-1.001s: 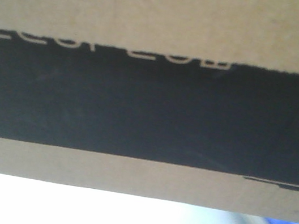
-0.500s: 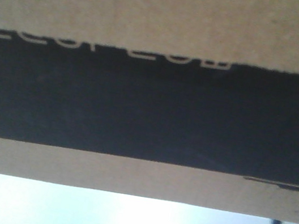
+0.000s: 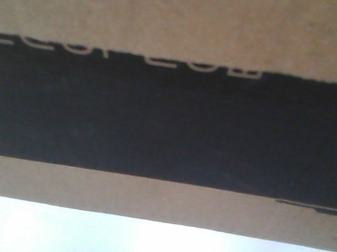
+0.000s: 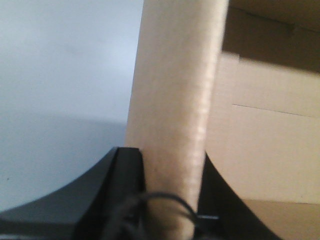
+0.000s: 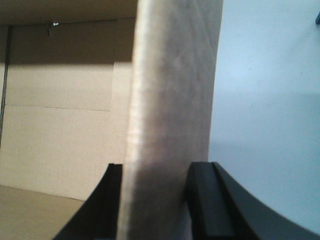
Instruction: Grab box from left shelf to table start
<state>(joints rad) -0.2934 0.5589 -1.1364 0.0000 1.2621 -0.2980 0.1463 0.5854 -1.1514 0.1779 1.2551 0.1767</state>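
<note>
Box (image 3: 187, 13) fills front view. One box wall clamped by left gripper (image 4: 167, 167), opposite wall by right gripper (image 5: 157, 172). Blue patch seen below box earlier now gone. White table (image 3: 135, 250) and a dark object at right shown below box. Shelf judged left behind, set-down next.

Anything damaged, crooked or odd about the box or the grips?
Nothing stands out. The box looks undamaged, its lower edge level in the front view. The left gripper and right gripper each clamp a wall of it squarely.
</note>
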